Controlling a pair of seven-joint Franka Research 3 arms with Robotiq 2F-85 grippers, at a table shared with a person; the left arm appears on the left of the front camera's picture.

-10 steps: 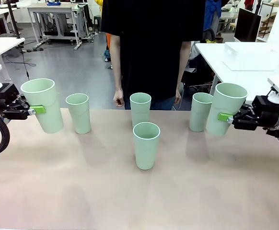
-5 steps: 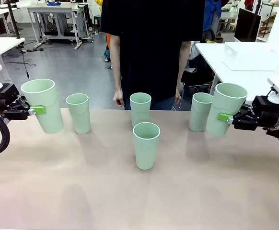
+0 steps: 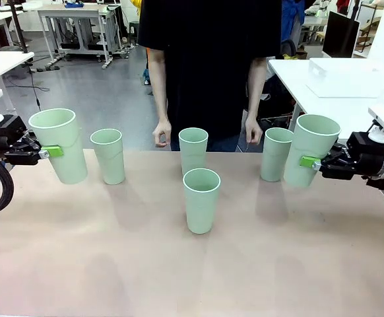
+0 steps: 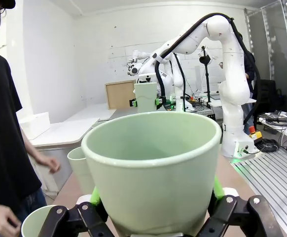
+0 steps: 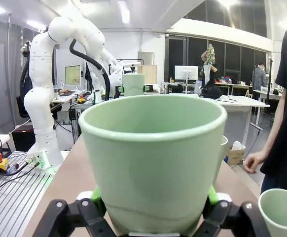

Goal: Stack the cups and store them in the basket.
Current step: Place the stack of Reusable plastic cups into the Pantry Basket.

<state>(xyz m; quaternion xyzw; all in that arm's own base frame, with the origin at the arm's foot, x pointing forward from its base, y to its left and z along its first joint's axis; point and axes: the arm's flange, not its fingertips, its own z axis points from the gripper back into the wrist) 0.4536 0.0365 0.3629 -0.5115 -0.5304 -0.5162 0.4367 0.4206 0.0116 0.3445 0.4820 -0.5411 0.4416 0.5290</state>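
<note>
**Front view.** At 9 o'clock the left gripper [image 3: 52, 151] has its jaws clamped on the wall of the left cup [image 3: 59, 140], which tilts a little. At 3 o'clock the right gripper [image 3: 307, 161] grips the right cup [image 3: 313, 153] the same way. Four others stand upright on the table [image 3: 99, 264]: the near cup [image 3: 201, 201] at centre, the far cup [image 3: 193, 148] just behind it toward 12, the cup at 10 o'clock [image 3: 107, 157] and the cup at 2 o'clock [image 3: 275, 154], each close beside a held one. The person [image 3: 208, 59] stands at 12, both hands hanging at the table's far edge.

**Left wrist view.** The held cup's open mouth faces the camera, with a green pad [image 4: 95, 196] pressed against each side. The right arm stands at 12 with its cup.

**Right wrist view.** The jaws hug the cup, and the pads [image 5: 96, 193] touch its wall. The left arm stands at 11.
</note>
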